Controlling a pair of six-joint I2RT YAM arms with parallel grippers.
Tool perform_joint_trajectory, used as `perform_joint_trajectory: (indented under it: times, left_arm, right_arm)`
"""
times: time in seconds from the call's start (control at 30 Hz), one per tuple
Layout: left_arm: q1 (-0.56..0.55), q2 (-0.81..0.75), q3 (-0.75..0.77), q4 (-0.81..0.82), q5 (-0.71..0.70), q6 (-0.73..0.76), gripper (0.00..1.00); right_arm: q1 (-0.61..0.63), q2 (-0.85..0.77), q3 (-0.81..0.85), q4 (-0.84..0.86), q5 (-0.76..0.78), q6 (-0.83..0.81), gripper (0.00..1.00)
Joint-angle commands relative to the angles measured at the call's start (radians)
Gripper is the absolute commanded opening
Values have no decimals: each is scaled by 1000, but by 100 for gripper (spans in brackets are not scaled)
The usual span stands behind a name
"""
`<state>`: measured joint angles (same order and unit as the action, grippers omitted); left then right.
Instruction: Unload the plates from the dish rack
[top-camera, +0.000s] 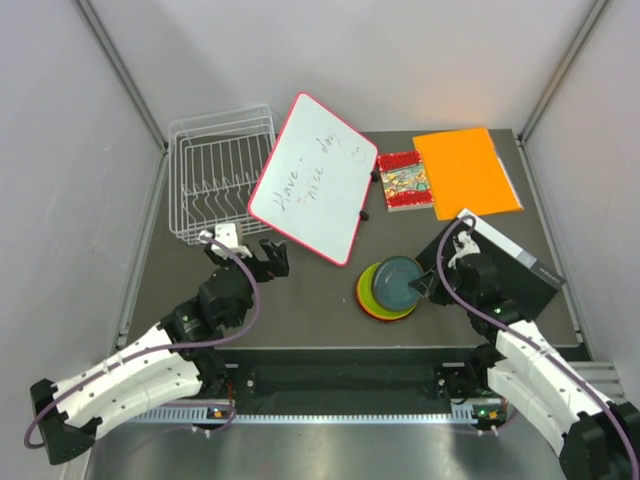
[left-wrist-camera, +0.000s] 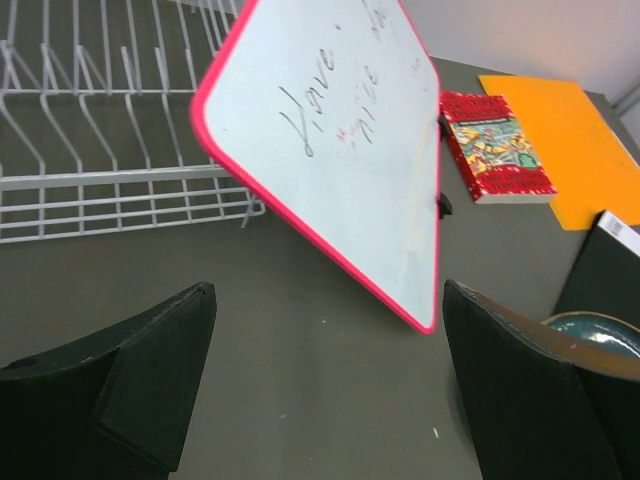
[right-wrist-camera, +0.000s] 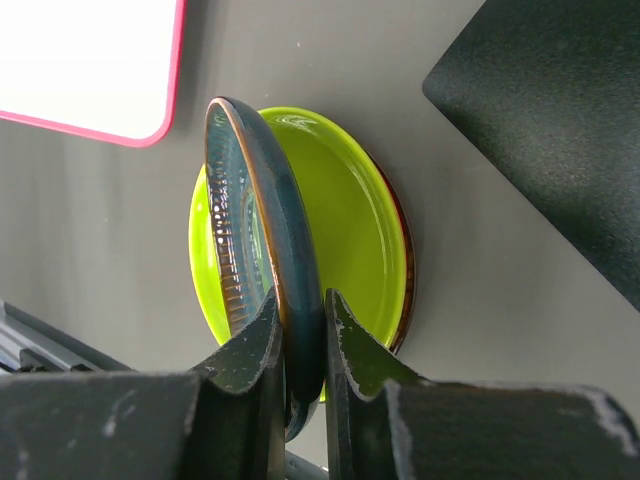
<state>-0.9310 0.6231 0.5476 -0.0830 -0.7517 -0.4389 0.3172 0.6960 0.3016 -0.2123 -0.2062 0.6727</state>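
Top external view: the dish rack sits at the far left of the dark surface, and a pink-framed whiteboard lies just to its right with handwriting on it. Further right are a red book and an orange folder, with a black box nearer on the right. The plates are stacked near the middle of the surface, well apart from the rack. The right tool is at the stack's right edge. In the right wrist view, the right tool is clenched on the rim of the dark teal plate, one finger on each face. That plate stands at an angle to the lime green plate below it. The brownish rim of a dark red plate shows under the green one. The left tool hovers just near of the rack and the whiteboard's near corner. In the left wrist view, the left tool is released, its fingers spread wide with nothing between them.
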Motion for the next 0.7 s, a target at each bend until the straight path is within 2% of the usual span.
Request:
perform_joint_trajectory:
  times: [0.0, 0.13, 0.17, 0.33, 0.57, 0.67]
  left_arm:
    - [-2, -23, -8, -40, -107, 29, 99]
    - [-2, -20, -17, -31, -113, 20, 99]
    - [-2, -16, -18, -32, -115, 16, 99]
    - [-2, -11, -25, -20, -118, 5, 99]
    - [-2, -13, -25, -15, -126, 9, 99]
    - [-2, -14, -28, -12, -129, 12, 99]
  right_arm:
    - [-10, 37, 1, 165, -51, 5, 0]
    - [-12, 72, 1, 179, -73, 8, 1]
    - [-12, 83, 5, 171, -70, 8, 6]
    - [-12, 96, 57, 68, -39, -16, 18]
    - [-12, 68, 105, -25, -1, -54, 57]
    - [-12, 65, 119, -48, 7, -67, 64]
